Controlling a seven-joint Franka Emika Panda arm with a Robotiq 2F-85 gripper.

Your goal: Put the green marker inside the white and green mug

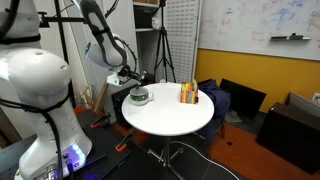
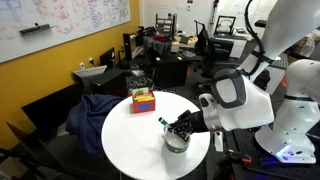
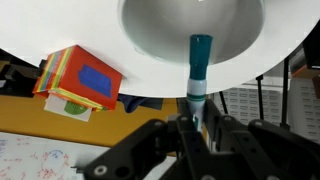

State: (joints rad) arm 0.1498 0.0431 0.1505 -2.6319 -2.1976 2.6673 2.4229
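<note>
My gripper [image 3: 196, 122] is shut on the green marker [image 3: 199, 65], a thin stick with a teal-green cap and white barrel. In the wrist view the marker points away from me, its tip over the wide opening of the white and green mug [image 3: 160, 25]. In both exterior views the gripper [image 1: 133, 82] [image 2: 180, 126] hangs just above the mug [image 1: 140, 98] [image 2: 177, 144], which stands on the round white table [image 1: 170, 115] [image 2: 135, 140]. The marker's dark end sticks out beside the fingers [image 2: 163, 122]. I cannot tell if the tip is below the rim.
An upright orange, yellow and green striped block [image 1: 188, 93] [image 2: 144, 100] [image 3: 78, 85] stands on the table a short way from the mug. Chairs, blue cloth [image 2: 95, 110] and desks surround the table. The white robot base [image 1: 40, 100] stands beside it.
</note>
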